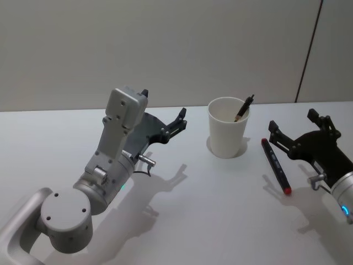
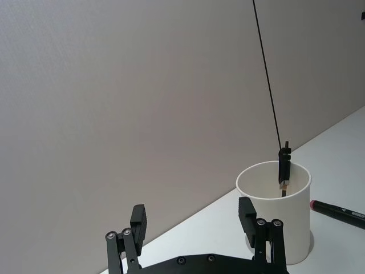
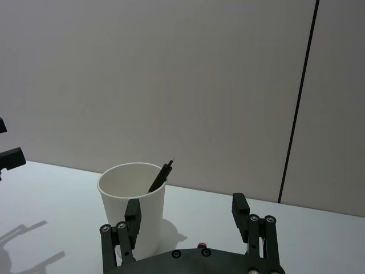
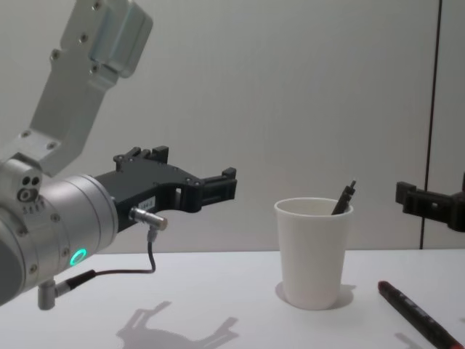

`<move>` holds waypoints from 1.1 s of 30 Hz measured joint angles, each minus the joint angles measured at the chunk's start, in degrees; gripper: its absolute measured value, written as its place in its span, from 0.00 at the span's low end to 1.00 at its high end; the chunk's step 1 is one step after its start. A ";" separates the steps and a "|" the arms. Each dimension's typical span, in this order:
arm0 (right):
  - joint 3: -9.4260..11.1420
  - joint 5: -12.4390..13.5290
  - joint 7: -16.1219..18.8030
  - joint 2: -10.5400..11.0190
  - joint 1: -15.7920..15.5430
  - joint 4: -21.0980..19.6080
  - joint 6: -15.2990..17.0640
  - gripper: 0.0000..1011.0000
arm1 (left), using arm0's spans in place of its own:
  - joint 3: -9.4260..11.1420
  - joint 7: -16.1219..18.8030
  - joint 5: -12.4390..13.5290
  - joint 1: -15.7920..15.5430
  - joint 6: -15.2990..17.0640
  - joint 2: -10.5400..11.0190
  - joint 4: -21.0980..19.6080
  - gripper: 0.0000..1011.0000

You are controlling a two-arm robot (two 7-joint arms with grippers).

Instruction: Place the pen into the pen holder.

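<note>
the left gripper (image 1: pixel 164 105) hangs above the table (image 1: pixel 182 221) with its two black fingers (image 2: pixel 138 220) spread wide and nothing between them, aimed toward the back wall and a little toward the white paper cup (image 1: pixel 226 138), which stands just off to its right and apart from it. behind the fingers the black gripper body runs back into a silver wrist with a green light ring (image 4: pixel 76 256) and a thin cable looping under it; from there a silver link rises steeply upward, and the arm bends back down to a large round joint (image 1: pixel 63 218) at the near left of the table. the right gripper (image 1: pixel 293 121) is also spread apart and empty, held off the table at the right side and pointing toward the cup, its black body leading back to a silver wrist at the right edge with a small blue light (image 1: pixel 345 210). the cup sits upright between the two grippers, nearer the back of the table. a dark pen (image 1: pixel 244 109) stands inside it, leaning against the rim on the side toward the right gripper, its top poking out above the rim. a black marker with red ends (image 1: pixel 276 165) lies flat on the table between the cup and the right gripper, close to the cup but not touching it, and free of both grippers.
</note>
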 joint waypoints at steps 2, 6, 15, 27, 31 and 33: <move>0.00 0.09 0.02 -0.05 0.03 0.00 0.17 0.99 | 0.00 0.01 0.00 0.00 0.00 0.00 0.00 0.99; 0.11 0.63 -0.05 -0.11 -0.05 -0.35 0.88 0.99 | 0.00 0.05 0.00 0.00 0.00 0.00 0.00 0.99; 0.60 2.53 -1.52 0.26 -1.27 -2.53 3.37 0.99 | -0.01 0.06 0.00 0.02 0.00 0.00 0.00 0.99; 1.68 5.49 -4.80 1.25 -3.57 -7.90 7.85 0.99 | -0.05 0.06 -0.02 0.03 0.04 0.00 -0.04 0.99; 2.04 6.03 -5.91 1.48 -4.12 -9.41 9.09 0.99 | -0.04 0.05 -0.02 0.03 0.04 0.00 -0.04 0.99; 2.20 6.17 -6.52 1.54 -4.31 -10.01 9.70 0.99 | -0.04 0.05 -0.02 0.03 0.04 0.00 -0.04 0.99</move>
